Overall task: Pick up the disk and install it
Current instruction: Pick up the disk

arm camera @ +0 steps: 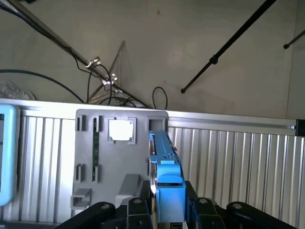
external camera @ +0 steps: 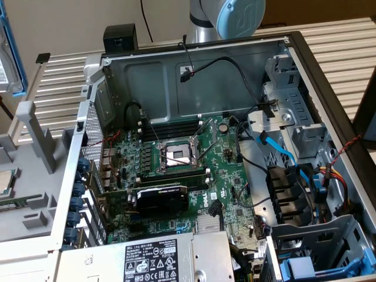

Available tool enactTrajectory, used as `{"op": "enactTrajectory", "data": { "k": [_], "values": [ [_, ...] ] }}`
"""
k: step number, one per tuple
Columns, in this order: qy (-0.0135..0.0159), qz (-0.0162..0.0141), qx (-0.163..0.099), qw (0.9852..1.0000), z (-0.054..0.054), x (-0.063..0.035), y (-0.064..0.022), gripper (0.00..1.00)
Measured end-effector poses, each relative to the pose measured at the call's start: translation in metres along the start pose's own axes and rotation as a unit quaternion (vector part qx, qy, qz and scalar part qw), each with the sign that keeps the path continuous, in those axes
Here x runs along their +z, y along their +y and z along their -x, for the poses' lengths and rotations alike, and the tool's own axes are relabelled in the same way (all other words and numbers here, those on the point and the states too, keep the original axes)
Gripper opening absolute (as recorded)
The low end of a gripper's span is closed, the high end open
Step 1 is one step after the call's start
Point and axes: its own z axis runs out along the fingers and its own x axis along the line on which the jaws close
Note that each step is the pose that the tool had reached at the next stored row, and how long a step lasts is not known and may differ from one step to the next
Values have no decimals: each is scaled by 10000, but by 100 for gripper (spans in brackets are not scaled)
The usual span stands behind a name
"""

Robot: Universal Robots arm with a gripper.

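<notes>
The disk (arm camera: 167,176) stands edge-on between my gripper's (arm camera: 169,212) black fingers (arm camera: 202,210), its bright blue rail facing the wrist camera. The jaws are closed on its two flat sides and it hangs above the grey parts holder (arm camera: 119,167). At the top of the exterior view's left edge shows a blue-framed silver slab (external camera: 10,53), which looks like the same disk, lifted off the table. The arm's blue-capped joint (external camera: 238,14) rises behind the open computer case (external camera: 194,76).
The grey holder carries a small square silver chip (arm camera: 120,130) and a green memory stick (arm camera: 95,148). Inside the case lie the motherboard (external camera: 176,170), the power supply box (external camera: 153,258) and drive bays with blue latches (external camera: 305,267) at the exterior view's right. Ribbed table (arm camera: 228,162) surrounds all.
</notes>
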Motion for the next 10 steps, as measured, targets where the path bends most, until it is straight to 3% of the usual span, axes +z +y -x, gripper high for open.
{"op": "enactTrajectory", "data": {
  "k": [4, 10],
  "values": [
    [0, 0, 0, 10000, 7, -111, -79, 37],
    [0, -1, 0, 10000, 3, -319, -264, 37]
  ]
}}
